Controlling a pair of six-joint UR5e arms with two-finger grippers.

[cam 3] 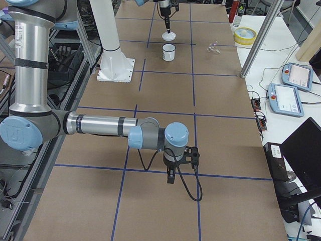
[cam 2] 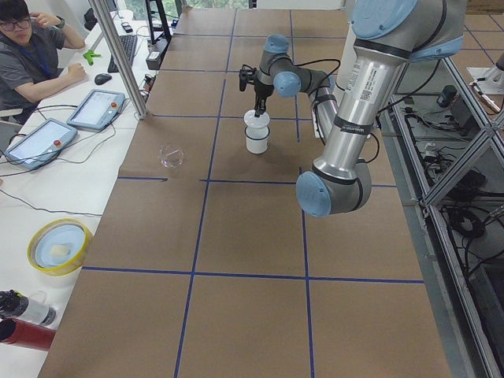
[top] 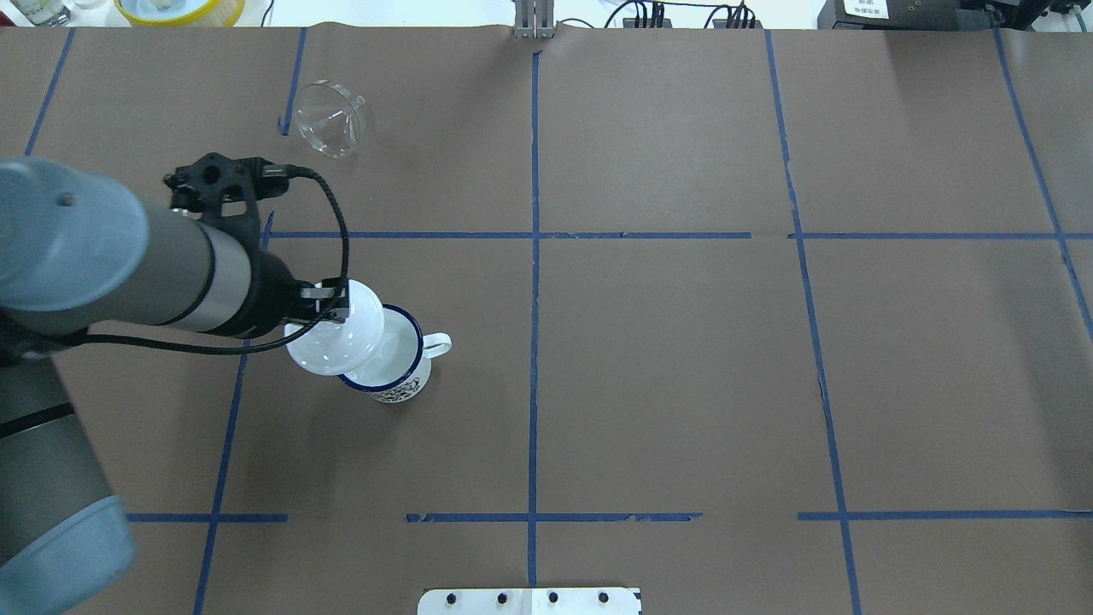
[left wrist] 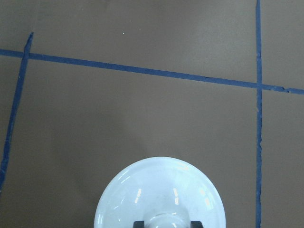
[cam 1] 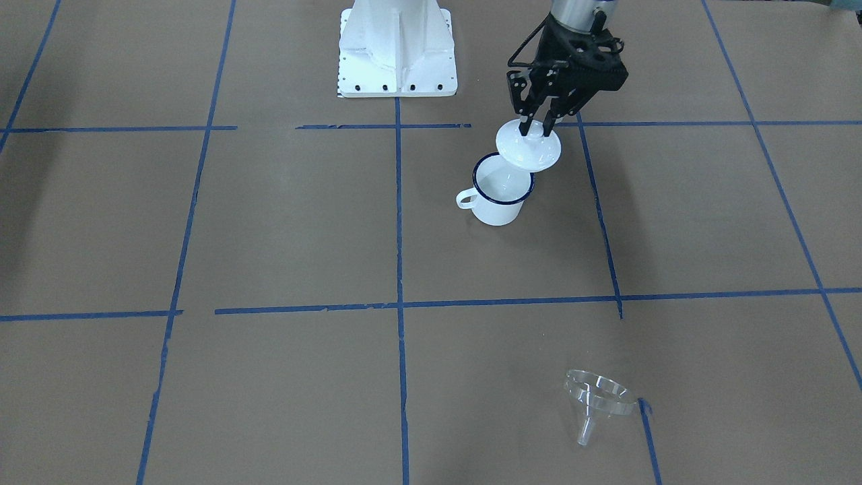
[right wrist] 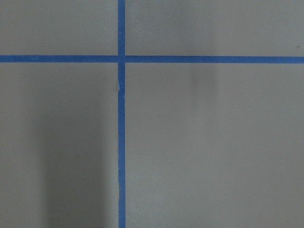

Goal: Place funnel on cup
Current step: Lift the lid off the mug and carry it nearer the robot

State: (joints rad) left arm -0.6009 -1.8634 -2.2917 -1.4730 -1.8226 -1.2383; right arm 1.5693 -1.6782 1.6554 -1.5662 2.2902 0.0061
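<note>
Grip: left pincer [cam 1: 537,126] clamps lid [cam 1: 528,152] over cup [cam 1: 500,203] rim | funnel [cam 1: 597,400] well apart (tipped) | right pincer [cam 3: 171,176]: holds nothing, open or closed cannot tell

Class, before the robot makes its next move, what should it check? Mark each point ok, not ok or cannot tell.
1. Lid off the mug: ok, held above it.
2. Left end effector shut on the lid's knob: ok.
3. Mug upright, mouth open: ok.
4. Funnel free to pick up: ok, alone on the table.
5. Left end effector free for the funnel: not ok, it holds the lid.
6. Right end effector open: cannot tell.
</note>
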